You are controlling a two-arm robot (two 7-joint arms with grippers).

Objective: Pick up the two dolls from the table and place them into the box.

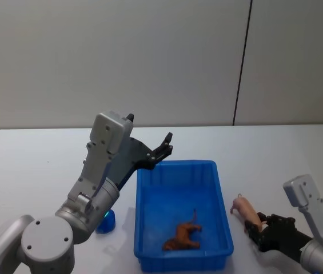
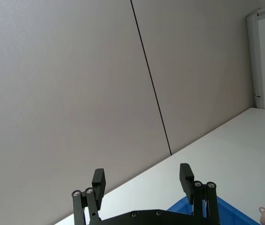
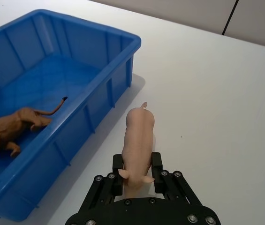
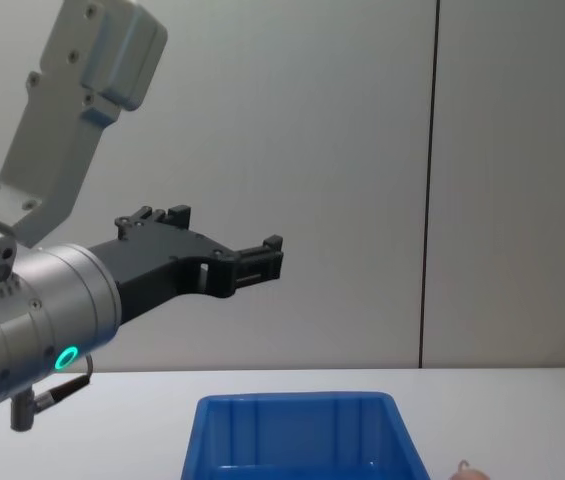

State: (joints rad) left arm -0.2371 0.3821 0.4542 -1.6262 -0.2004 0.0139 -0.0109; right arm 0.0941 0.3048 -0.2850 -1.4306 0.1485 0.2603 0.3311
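The blue box (image 1: 225, 228) stands on the white table (image 1: 35, 165), and a brown animal doll (image 1: 182, 236) lies inside near its front wall. A pink pig doll (image 3: 138, 136) lies on the table just right of the box. My right gripper (image 3: 137, 163) is low on the table, its fingers (image 3: 118, 165) pressed against both sides of the pig's near end. My left gripper (image 1: 162, 149) hangs open and empty above the box's far left corner. It also shows in the left wrist view (image 2: 141, 180) and the chest view (image 4: 262, 262).
A small round blue part of my left arm shows left of the box. A plain wall (image 1: 150, 57) stands behind the table. In the chest view the box's far rim (image 4: 297, 402) shows low down.
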